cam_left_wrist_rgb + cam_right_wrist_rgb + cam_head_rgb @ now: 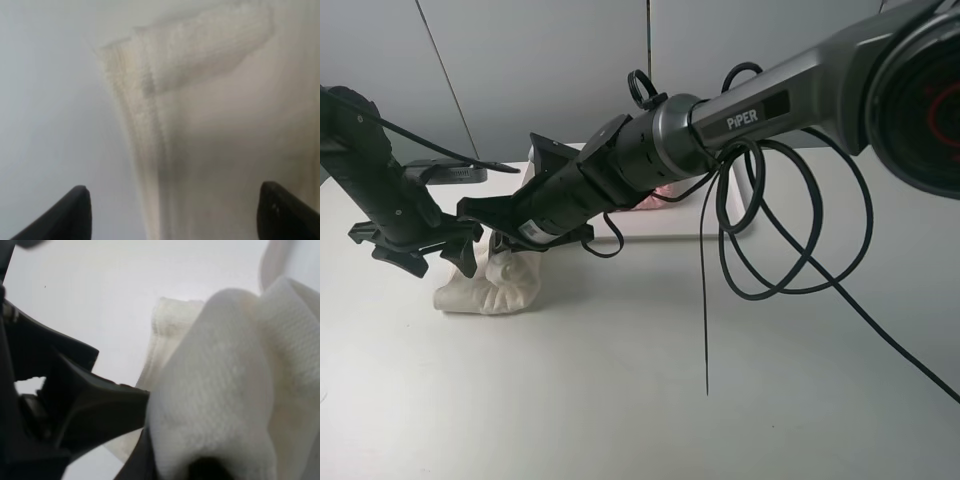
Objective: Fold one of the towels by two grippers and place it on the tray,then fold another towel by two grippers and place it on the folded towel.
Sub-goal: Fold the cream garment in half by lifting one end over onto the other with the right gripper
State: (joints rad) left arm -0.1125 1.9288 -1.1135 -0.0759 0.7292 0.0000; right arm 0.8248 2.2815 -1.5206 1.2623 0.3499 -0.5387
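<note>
The right arm [620,170] hides most of the white tray [670,225] and all but a sliver of the pink towel [655,197]. The left wrist view is blurred, cutting the left pincer [175,220] to two fingertips [70,215].

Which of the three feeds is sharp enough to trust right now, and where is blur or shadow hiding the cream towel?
Exterior high: sharp, evenly lit, but the right gripper and its arm cover much of the cream towel. Left wrist: soft and motion-smeared, towel edge streaked, grey shadow on it. Right wrist: too close, towel fills frame, weave visible, edges blurred.
</note>
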